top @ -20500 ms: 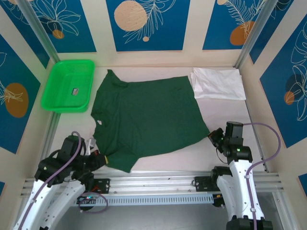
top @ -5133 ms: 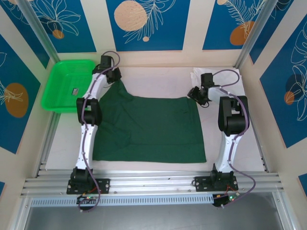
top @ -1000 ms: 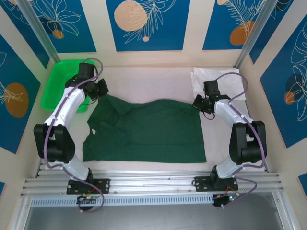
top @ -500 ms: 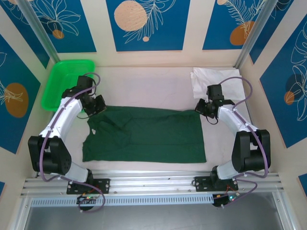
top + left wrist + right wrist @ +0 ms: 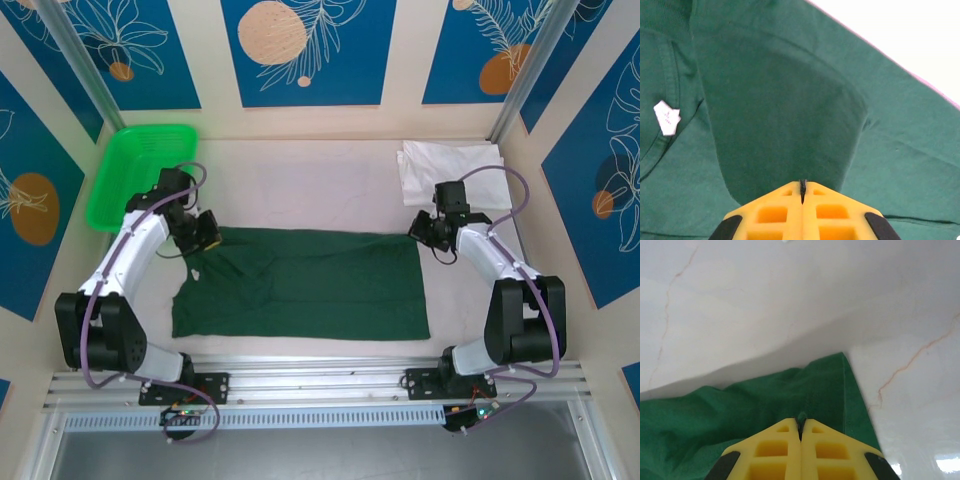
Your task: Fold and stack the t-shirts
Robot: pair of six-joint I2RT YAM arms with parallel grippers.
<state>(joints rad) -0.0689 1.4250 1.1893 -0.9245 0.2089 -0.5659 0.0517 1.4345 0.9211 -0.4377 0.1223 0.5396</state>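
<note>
left pincer (image 5: 802,186) is empty and right pincer (image 5: 801,419) clamps the far edge of the dark green t-shirt (image 5: 310,285) on the counter (image 5: 300,180).

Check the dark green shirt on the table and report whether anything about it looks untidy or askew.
The dark green t-shirt is uneven at its left end: the edge there slants and the cloth is creased, with a white label exposed. Its right edge lies straight.

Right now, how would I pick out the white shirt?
Look to the table's far right corner. The white t-shirt lies there, beyond the right arm. Its pale cloth sets it apart from the dark green t-shirt mid-table and the green basket.
</note>
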